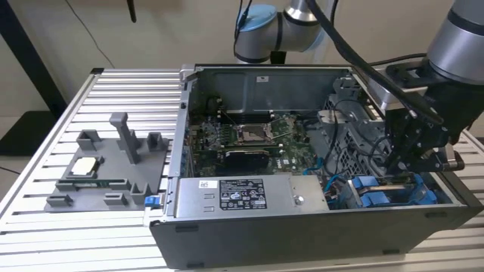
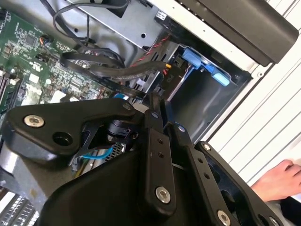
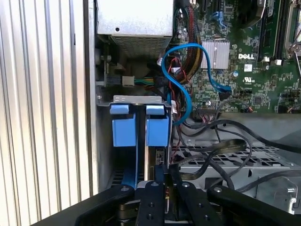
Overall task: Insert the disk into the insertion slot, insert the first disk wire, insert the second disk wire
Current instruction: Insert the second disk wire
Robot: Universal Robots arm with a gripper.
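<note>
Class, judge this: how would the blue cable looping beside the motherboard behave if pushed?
Probably floppy: the blue cable curves in a loose loop, so it would likely bend aside. Likely light, being thin. One end seems plugged into the motherboard, so it may swing back.

Smooth blue plastic disk carrier (image 3: 157, 132)
</note>
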